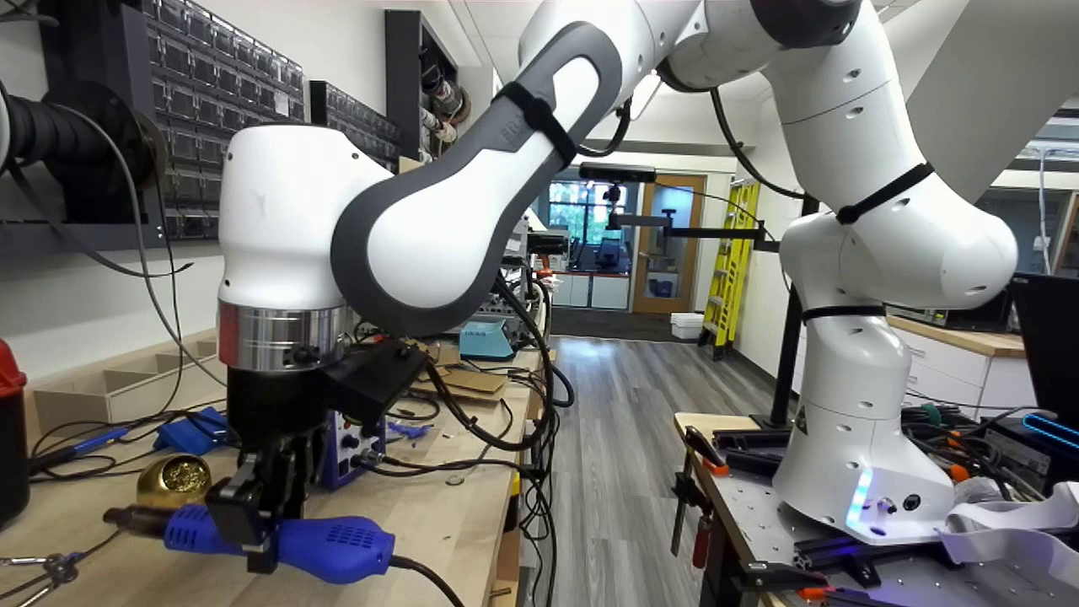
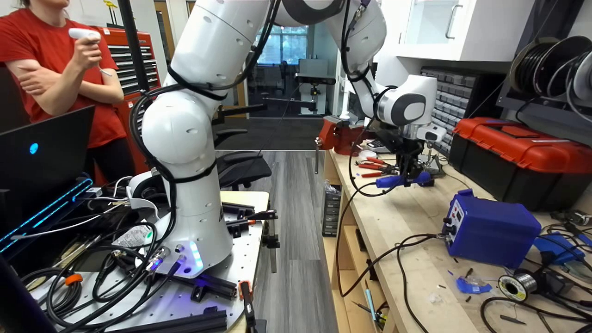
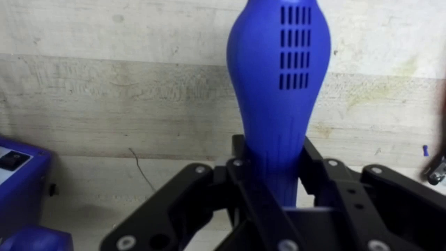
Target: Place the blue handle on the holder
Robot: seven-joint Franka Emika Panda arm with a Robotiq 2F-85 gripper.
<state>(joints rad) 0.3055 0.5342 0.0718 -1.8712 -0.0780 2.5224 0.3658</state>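
Observation:
The bright-blue handle (image 1: 341, 544) lies level across my gripper (image 1: 257, 539), with a dark nozzle at one end and a cable at the other. My gripper is shut on its middle, above the wooden bench. The wrist view shows a finger of my gripper (image 3: 273, 153) against each side of the handle (image 3: 278, 52). An exterior view also shows the handle (image 2: 389, 181) in the gripper (image 2: 407, 178), apart from the blue box unit (image 2: 490, 226). A small blue bracket (image 2: 465, 191) stands on the unit's edge; I cannot tell whether it is the holder.
The handle's cable hangs over the bench edge and runs to the unit. A brass tip cleaner (image 1: 174, 480) and a helping-hand clamp (image 1: 59, 569) stand near the gripper. Red-handled pliers (image 2: 372, 165), a red vise (image 2: 340, 136), a toolbox (image 2: 527, 143) and a solder spool (image 2: 514, 286) are on the bench.

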